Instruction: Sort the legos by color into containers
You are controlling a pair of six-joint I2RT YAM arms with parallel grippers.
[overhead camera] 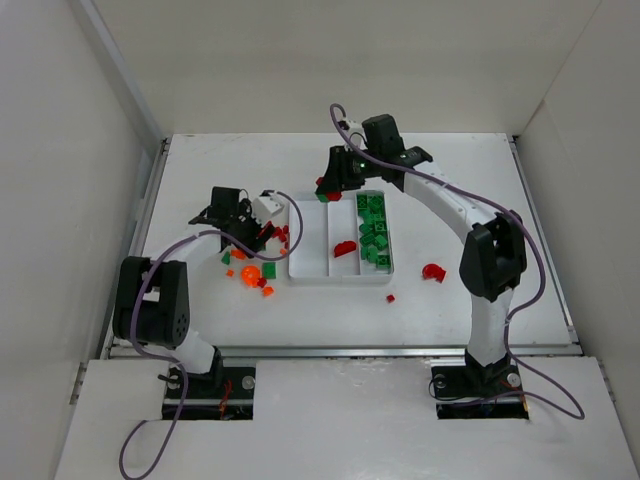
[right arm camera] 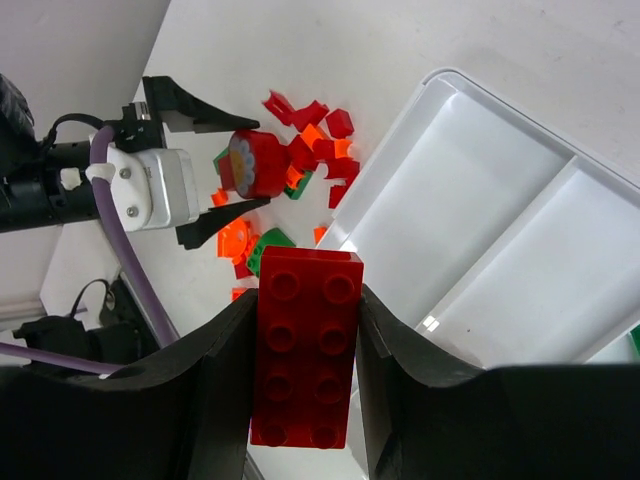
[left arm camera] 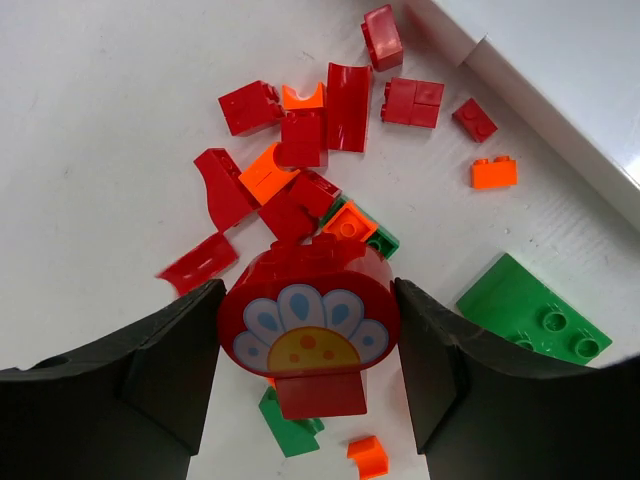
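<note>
Here, loose red, orange and green legos (left arm camera: 300, 140) crowd the table (overhead camera: 450, 180) just left of the tray (overhead camera: 340, 278). Its right compartment holds green bricks (overhead camera: 373, 232), its middle one a red piece (overhead camera: 345, 248). The left gripper (left arm camera: 308, 300), jaws half apart, clamps a flower dome (left arm camera: 308, 330) over the pile; the right gripper (right arm camera: 307, 300) pinches a red brick (right arm camera: 305, 350) near the tray's far left corner.

Red dome piece (left arm camera: 308, 320) bears white-and-blue petals, yellow centre; red eight-stud brick (right arm camera: 306, 345); white tray (overhead camera: 308, 250)
</note>
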